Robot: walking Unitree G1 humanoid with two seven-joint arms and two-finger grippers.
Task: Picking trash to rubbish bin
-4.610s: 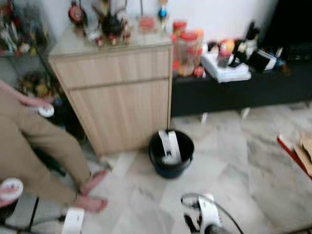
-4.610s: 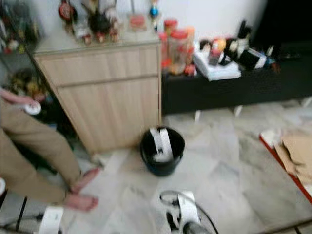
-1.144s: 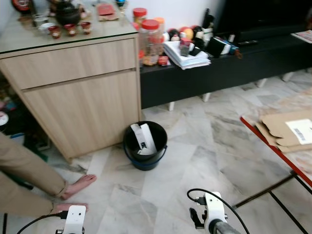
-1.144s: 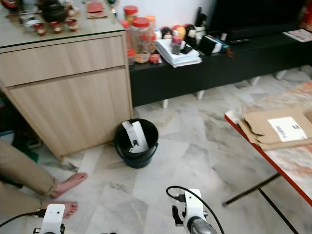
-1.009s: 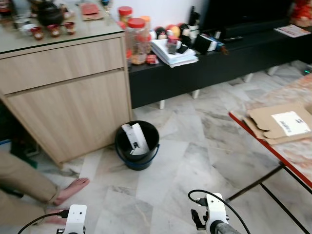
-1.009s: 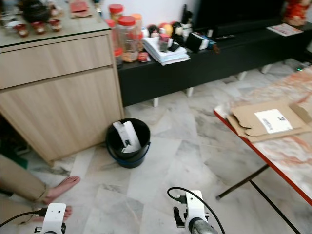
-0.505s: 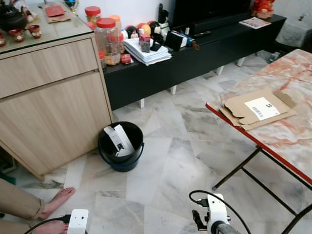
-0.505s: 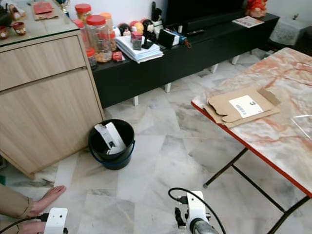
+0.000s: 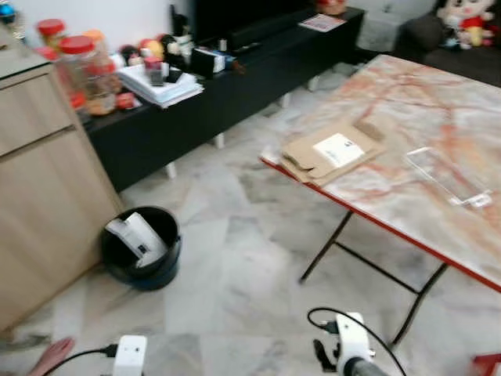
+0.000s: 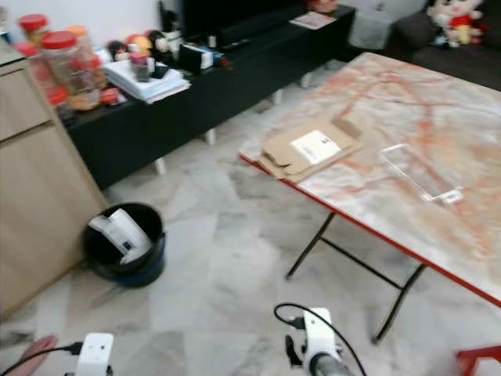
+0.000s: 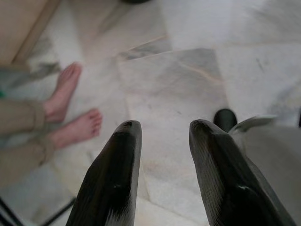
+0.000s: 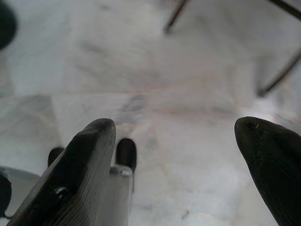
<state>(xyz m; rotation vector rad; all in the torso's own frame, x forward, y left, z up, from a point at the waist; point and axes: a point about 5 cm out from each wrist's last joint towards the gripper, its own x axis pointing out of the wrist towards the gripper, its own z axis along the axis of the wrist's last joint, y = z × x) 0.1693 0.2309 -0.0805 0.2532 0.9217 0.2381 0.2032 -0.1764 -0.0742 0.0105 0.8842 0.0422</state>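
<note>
View has swung right w/ the robot's turn: marble desk now fills the scene. Flat cardboard & clear plastic piece lie on it (prob. next trash). Bin sits well left of desk. Left end effector & right end effector: fingers apart, empty.

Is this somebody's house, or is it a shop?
Most likely a home's living room: a low black TV bench cluttered with jars and papers, a soft toy on a sofa, a marble-topped folding table, and a small black bin.
</note>
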